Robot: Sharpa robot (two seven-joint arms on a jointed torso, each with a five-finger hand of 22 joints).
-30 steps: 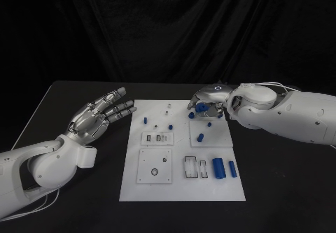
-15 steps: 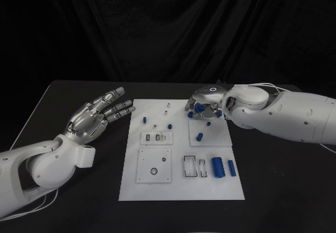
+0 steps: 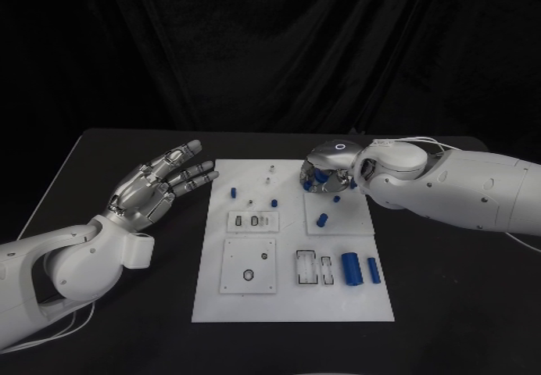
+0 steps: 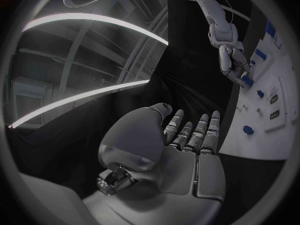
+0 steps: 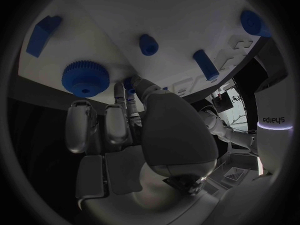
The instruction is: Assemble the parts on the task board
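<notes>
The white task board (image 3: 293, 301) lies in the middle of the black table. My right hand (image 3: 327, 173) reaches down over its far right part, fingers curled in. In the right wrist view the right hand (image 5: 134, 130) pinches a small blue part (image 5: 129, 81) at its fingertips, right beside a blue gear (image 5: 85, 78) on the board (image 5: 175, 15). My left hand (image 3: 158, 186) floats left of the board, flat and open, fingers spread, holding nothing. The left wrist view shows the left hand (image 4: 187, 150) with my right hand (image 4: 234, 62) far off over the board (image 4: 262, 145).
Two blue cylinders (image 3: 352, 270) lie at the board's near right beside a black-edged slot (image 3: 306, 268). A short blue peg (image 3: 321, 221) sits on the right plate, and another peg (image 3: 234, 192) near the left edge. A square plate (image 3: 250, 266) has holes in it.
My right hand has shifted a little to the left over the board's far right part and turned at the wrist. The left hand has not moved.
</notes>
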